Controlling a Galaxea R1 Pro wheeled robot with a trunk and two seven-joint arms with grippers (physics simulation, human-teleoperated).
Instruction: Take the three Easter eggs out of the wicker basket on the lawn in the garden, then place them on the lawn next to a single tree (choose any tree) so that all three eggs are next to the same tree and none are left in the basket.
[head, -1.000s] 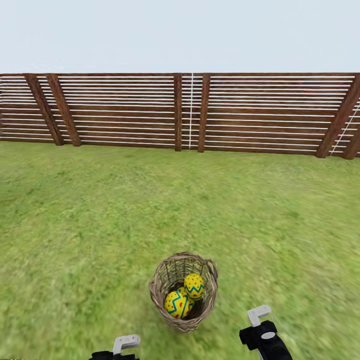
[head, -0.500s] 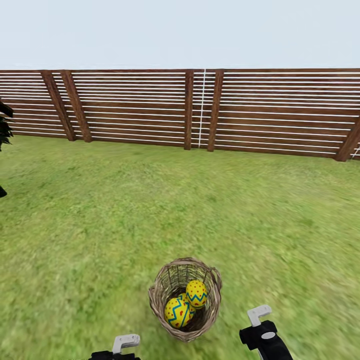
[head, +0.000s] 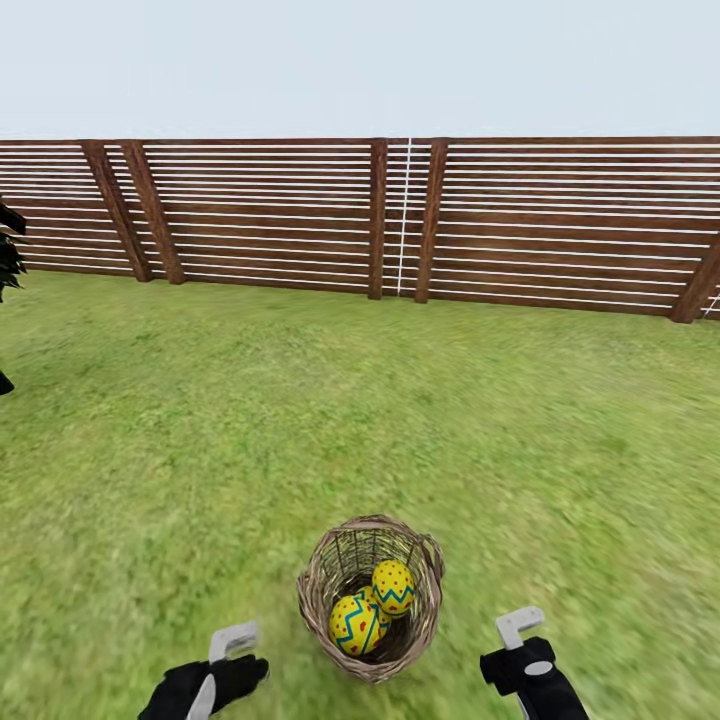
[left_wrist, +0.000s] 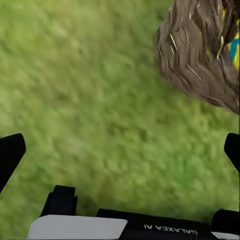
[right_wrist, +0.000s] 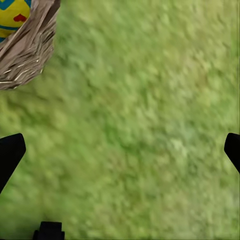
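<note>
The wicker basket stands upright on the lawn just in front of me. Two yellow Easter eggs with blue zigzags lie in it, one higher and one lower; a sliver of a third egg peeks out between them. My left gripper hovers open over the grass to the basket's left, and the left wrist view has the basket's wall close by. My right gripper hangs open to the basket's right, empty; its wrist view catches the basket and an egg. The tree is partly in view.
A brown slatted fence closes off the far side of the garden. Dark foliage pokes in at the left edge. Grass spreads wide between the basket and the fence.
The camera shifted early on, sliding the fence rightward. Since half a second ago my left arm has risen and come further into view beside the basket. The right gripper holds still.
</note>
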